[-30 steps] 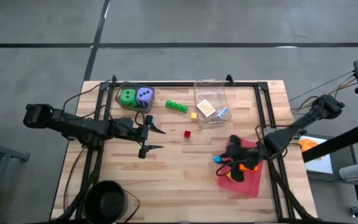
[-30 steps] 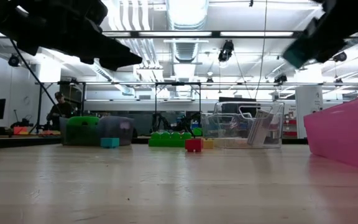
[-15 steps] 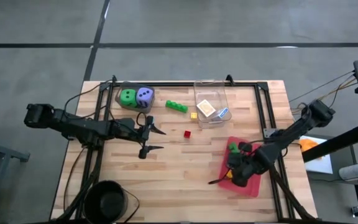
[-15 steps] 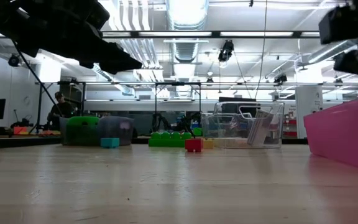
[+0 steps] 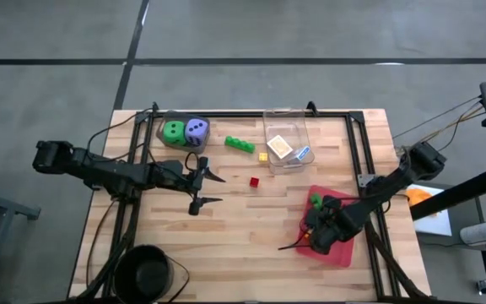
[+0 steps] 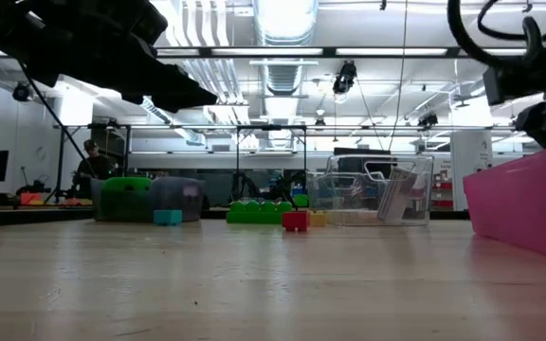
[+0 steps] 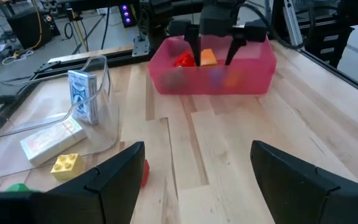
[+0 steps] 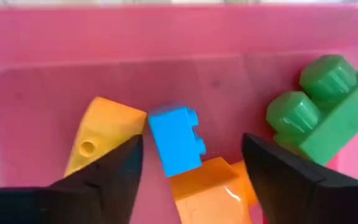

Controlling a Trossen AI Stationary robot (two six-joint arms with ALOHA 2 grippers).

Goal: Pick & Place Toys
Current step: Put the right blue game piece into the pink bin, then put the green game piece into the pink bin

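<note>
My right gripper [image 8: 191, 144] points down into the pink tray [image 5: 342, 256], open. A blue brick [image 8: 176, 140] lies loose between its fingers, resting on an orange brick [image 8: 211, 186] beside a yellow-orange piece [image 8: 104, 140] and a green brick [image 8: 325, 118]. My left gripper [image 5: 207, 189] hangs open above the table's left middle, with nothing between its fingers. On the table rest the green die [image 5: 174, 132], the purple die [image 5: 197, 130], a green brick [image 5: 240, 144], a yellow brick [image 5: 262, 157] and a red brick [image 5: 254, 181].
A clear plastic box [image 5: 298, 133] at the far middle holds two flat packets [image 7: 82, 96]. A black round pot [image 5: 146, 272] stands at the near left. A dark metal frame [image 5: 226, 116] runs along the table's far and side edges. Bare wood lies between both grippers.
My right gripper has sunk into the pink tray and tipped from slanting to pointing almost straight down. It has let go of the blue brick, which was at its fingertips above the tray's edge and now lies among the bricks in the tray.
</note>
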